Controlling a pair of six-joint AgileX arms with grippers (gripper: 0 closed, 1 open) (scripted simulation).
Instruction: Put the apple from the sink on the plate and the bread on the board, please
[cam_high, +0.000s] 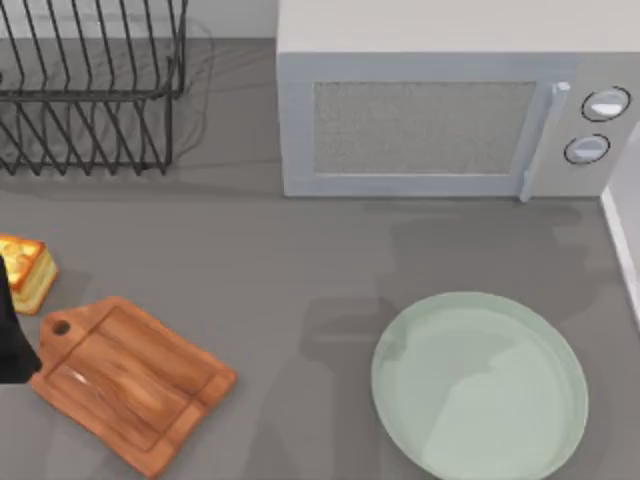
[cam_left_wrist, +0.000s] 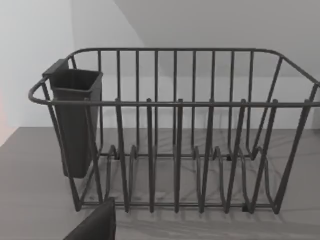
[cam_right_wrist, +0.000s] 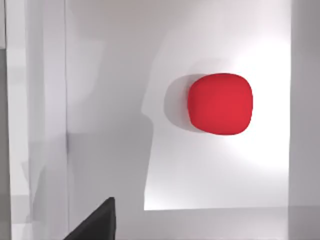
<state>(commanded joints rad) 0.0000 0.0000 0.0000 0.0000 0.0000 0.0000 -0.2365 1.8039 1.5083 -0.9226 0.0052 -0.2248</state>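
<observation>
Lying in the white sink (cam_right_wrist: 100, 75), the unlabelled apple (cam_right_wrist: 220, 104) bears no writing.

The table is seen from straight overhead, microwave (cam_high: 430, 125) and dish rack (cam_high: 90, 85) at the far edge. The same rack (cam_left_wrist: 175, 135) is faced level and close beyond the left fingers. The sink basin (cam_right_wrist: 210, 170) is viewed closely beyond the right fingers.

Red apple (cam_right_wrist: 220, 104) in white sink, bread (cam_high: 27, 272) beside bare board (cam_high: 130, 383), plate (cam_high: 480, 385) bare
</observation>
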